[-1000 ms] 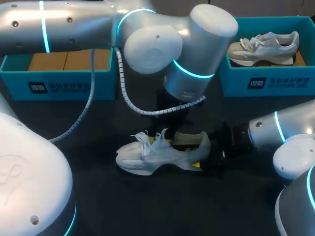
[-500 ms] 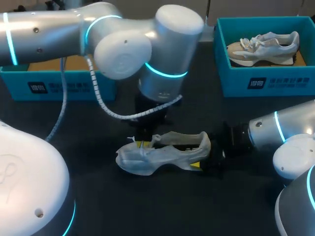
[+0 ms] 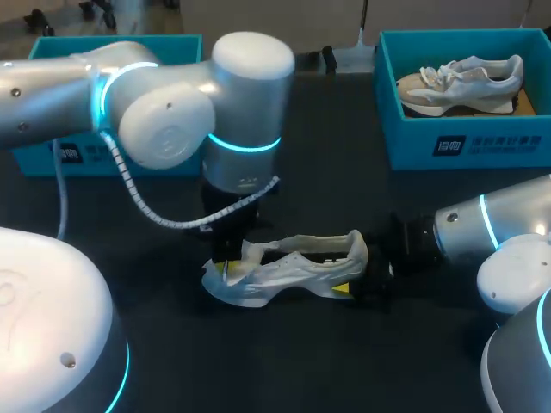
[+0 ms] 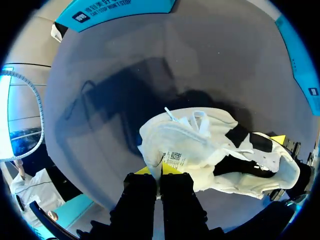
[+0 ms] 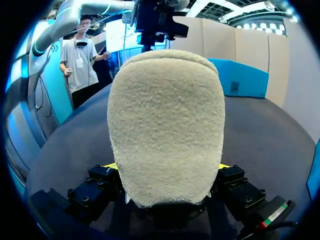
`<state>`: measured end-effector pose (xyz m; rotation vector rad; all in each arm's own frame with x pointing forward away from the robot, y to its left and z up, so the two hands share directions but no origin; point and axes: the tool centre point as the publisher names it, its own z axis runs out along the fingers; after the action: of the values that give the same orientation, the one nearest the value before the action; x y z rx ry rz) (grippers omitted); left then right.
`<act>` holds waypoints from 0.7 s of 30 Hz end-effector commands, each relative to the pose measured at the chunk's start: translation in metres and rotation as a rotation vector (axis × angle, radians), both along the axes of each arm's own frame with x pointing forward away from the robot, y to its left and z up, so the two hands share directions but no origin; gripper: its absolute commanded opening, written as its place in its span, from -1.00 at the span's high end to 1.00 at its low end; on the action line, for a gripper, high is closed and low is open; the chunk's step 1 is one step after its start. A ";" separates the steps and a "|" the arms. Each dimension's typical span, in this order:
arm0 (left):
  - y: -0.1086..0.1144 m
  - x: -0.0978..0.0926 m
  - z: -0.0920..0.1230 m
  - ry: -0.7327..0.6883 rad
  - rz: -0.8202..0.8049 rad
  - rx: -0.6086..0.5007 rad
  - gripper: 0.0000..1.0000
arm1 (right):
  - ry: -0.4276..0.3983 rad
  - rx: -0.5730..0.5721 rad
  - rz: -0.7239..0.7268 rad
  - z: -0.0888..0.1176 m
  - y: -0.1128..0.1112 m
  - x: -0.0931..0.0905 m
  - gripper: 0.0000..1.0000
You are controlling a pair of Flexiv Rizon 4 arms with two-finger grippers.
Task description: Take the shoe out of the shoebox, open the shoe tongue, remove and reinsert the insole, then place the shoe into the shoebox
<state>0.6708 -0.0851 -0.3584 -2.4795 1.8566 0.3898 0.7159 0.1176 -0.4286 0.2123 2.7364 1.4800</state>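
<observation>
Table, dark surface. White shoe sits on it near the middle, outside both boxes, sole down as far as the head view shows, toe toward my left arm's side and heel toward my right arm's side. Left end effector comes down from above at the toe end. In the left wrist view its two fingers are pressed together with almost no gap, and the shoe's tongue is pinched between the yellow tips. The tongue is drawn forward over the toe, its inner label facing the camera, and loose laces lie on the upper. The dark shoe opening lies exposed behind the tongue. Right end effector comes in low from the side at the heel. In the right wrist view the fuzzy heel fills the space between its fingers, which are spread to the heel's width, a yellow tip touching it on each side, so it holds the shoe by the heel. Teal shoebox stands at the far right of the table, well apart from the held shoe, with a second shoe inside it. Another teal shoebox is at the far left, partly hidden behind my left arm; its contents cannot be made out.
</observation>
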 end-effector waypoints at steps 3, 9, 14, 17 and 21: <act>0.013 -0.004 -0.012 -0.007 0.019 -0.036 0.24 | 0.000 -0.003 -0.002 -0.004 0.003 0.001 1.00; 0.022 -0.005 -0.019 0.003 0.031 -0.016 -0.21 | 0.000 -0.003 -0.002 -0.004 0.003 0.001 1.00; 0.031 -0.006 -0.016 0.004 0.045 -0.017 -0.49 | 0.000 -0.003 -0.002 -0.004 0.003 0.001 1.00; 0.034 -0.006 -0.013 0.006 0.017 -0.008 -0.86 | 0.000 -0.003 -0.002 -0.004 0.003 0.001 1.00; 0.030 -0.007 0.010 -0.018 -0.110 -0.073 -1.00 | 0.000 -0.003 -0.002 -0.004 0.003 0.001 1.00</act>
<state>0.6669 -0.0582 -0.3687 -2.4584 1.9246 0.3799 0.7160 0.1175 -0.4289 0.2127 2.7369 1.4793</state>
